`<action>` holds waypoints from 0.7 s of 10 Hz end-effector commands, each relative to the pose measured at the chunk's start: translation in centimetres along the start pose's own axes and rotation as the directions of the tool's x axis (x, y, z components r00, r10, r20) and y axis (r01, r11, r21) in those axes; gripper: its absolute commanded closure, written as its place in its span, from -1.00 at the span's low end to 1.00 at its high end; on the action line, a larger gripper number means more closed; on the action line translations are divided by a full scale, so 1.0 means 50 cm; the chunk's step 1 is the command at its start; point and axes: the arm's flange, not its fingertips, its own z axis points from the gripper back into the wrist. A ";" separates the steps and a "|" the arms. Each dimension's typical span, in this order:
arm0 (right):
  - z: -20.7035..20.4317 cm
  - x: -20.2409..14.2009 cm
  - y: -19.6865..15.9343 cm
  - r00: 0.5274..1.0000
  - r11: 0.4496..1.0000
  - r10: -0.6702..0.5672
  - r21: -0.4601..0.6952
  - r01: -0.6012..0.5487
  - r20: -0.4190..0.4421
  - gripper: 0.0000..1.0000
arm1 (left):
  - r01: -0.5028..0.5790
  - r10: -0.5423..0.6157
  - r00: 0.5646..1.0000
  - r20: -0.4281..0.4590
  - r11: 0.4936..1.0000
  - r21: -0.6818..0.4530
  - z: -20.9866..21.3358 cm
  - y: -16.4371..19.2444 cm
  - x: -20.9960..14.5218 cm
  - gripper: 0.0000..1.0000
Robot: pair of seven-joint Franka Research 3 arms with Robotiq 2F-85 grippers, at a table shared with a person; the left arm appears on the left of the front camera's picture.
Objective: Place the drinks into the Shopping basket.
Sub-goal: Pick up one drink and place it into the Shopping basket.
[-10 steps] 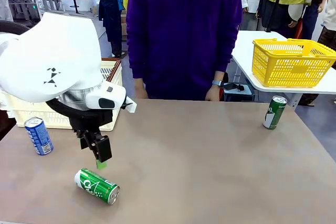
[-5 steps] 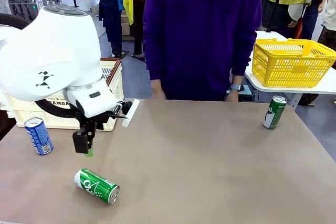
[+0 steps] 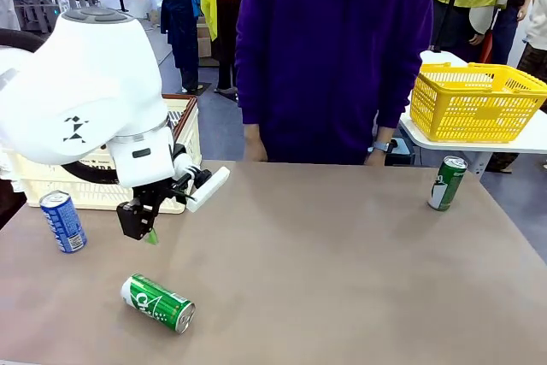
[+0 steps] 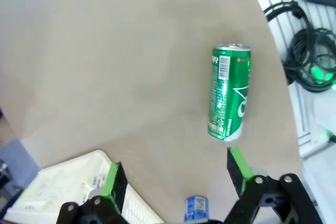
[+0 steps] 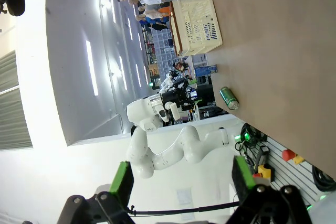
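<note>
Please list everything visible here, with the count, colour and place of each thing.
lying green can: one, green, front left
standing green can: one, green, right edge
blue can: one, blue, standing at left
Shopping basket: one, cream with brown rim, far left
yellow basket: one, yellow, on side table at right
table: one, grey-brown, centre
person: one, purple top, far side
left pincer: one, black and green, open, above table's left
right pincer: one, same colours, open, beside table

The front view faces across the table [image 3: 342, 254] toward the person [image 3: 333, 57]. The left wrist view looks down, close, on the lying green can [image 4: 229, 93], shared with the front view. The right wrist view, rolled sideways, sees it distantly.
</note>
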 end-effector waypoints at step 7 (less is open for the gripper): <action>0.000 -0.001 0.005 1.000 1.000 0.003 -0.008 -0.003 0.002 -1.00 | 0.144 -0.118 0.984 0.135 0.969 -0.202 -0.149 -0.081 0.004 -1.00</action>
